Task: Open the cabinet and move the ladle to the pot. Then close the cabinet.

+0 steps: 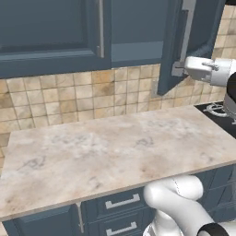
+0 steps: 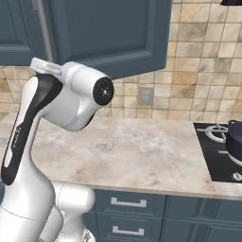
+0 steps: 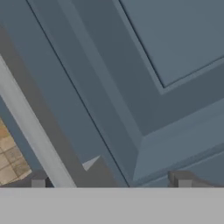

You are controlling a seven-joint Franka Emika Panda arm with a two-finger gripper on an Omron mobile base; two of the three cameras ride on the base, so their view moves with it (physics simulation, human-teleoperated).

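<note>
The white arm's two-finger gripper (image 1: 177, 69) hangs spread wide, holding nothing, right at the foot of the long vertical silver bar handle (image 1: 186, 27) on the dark blue-grey cabinet's (image 1: 50, 32) half-open right door (image 1: 203, 27). The bar runs straight up from the gripper. The glossy dark pot (image 2: 235, 141) sits far right on the black hob (image 2: 215, 156).
</note>
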